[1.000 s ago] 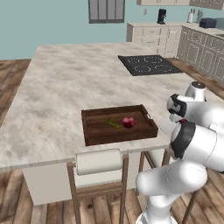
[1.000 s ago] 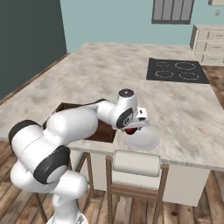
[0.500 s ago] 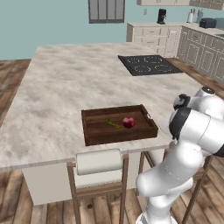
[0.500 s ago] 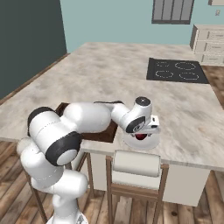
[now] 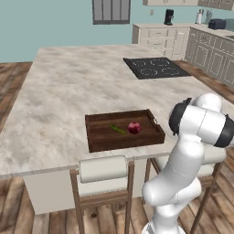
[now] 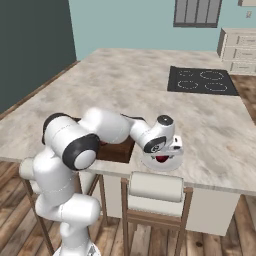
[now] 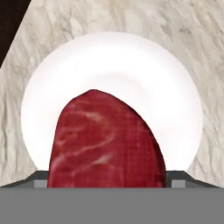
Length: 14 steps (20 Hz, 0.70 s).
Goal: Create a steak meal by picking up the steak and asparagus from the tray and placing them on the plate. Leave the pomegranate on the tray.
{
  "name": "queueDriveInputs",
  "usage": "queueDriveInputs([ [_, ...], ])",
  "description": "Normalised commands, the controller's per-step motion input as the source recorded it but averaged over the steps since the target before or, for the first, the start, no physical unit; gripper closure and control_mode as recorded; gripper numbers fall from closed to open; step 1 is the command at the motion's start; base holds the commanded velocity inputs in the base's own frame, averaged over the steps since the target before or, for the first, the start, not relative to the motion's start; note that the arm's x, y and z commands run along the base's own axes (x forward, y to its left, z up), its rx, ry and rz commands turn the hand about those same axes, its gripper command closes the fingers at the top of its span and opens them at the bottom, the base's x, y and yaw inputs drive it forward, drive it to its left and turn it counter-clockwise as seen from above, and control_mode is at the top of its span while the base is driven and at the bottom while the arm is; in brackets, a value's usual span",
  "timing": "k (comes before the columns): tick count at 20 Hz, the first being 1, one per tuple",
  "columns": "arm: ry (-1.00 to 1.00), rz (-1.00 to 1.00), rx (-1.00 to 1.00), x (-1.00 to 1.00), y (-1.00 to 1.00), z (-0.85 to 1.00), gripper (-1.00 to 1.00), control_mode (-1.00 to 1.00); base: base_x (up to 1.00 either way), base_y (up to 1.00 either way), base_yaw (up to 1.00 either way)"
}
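Steak [image 7: 107, 142] is just above the white plate [image 7: 175, 87], between the fingers of the spread gripper [image 6: 162, 156]. Beyond, asparagus [image 5: 118, 130] and pomegranate [image 5: 134, 127] are sitting in the tray [image 5: 122, 141] on the marble tabletop [image 5: 68, 91]; cooktop [image 5: 155, 67], cabinets [image 5: 157, 34] and teal wall are lying farther back. No writing is showing.

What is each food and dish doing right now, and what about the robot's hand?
steak: over the white plate, between the hand's fingers
plate: on the counter beside the tray
asparagus: lying on the tray
pomegranate: sitting on the tray
tray: on the counter near its edge
hand: above the plate, jaws wide
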Motion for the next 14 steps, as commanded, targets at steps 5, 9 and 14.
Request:
queueDriveInputs([
  [5,0.02,0.00,0.02,0.25,-0.11,-0.24,1.00,-1.00,0.00,0.00,0.00],
  [9,0.01,0.00,0.02,0.24,-0.13,-0.23,1.00,-1.00,0.00,0.00,0.00],
  [14,0.00,0.00,0.00,0.26,-0.04,-0.23,1.00,-1.00,0.00,0.00,0.00],
])
